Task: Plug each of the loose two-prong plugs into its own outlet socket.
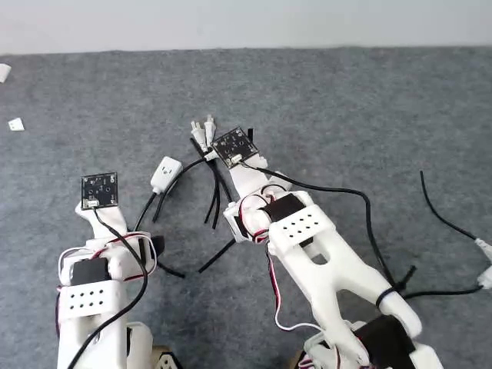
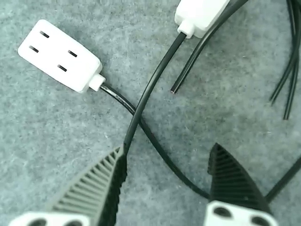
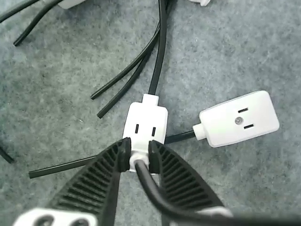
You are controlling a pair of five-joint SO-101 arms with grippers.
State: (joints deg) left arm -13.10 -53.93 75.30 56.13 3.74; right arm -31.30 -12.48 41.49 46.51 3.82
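Pinching plug [image 3: 135, 157], right hand [image 3: 138, 149] closed

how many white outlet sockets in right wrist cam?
2 fully seen: a white plastic two-slot socket at the right tool's tips; a white plastic socket with a round hole beside it, not touching. White bits cut by the frame edge may be more.

The desk [image 2: 51, 141] wears fuzzy matt cloth. The outlet socket [image 2: 60, 55] is smooth white plastic, its cable [image 2: 117, 99] sleek; the left claw [image 2: 169, 150] has ribbed matt fingers [image 2: 103, 186].
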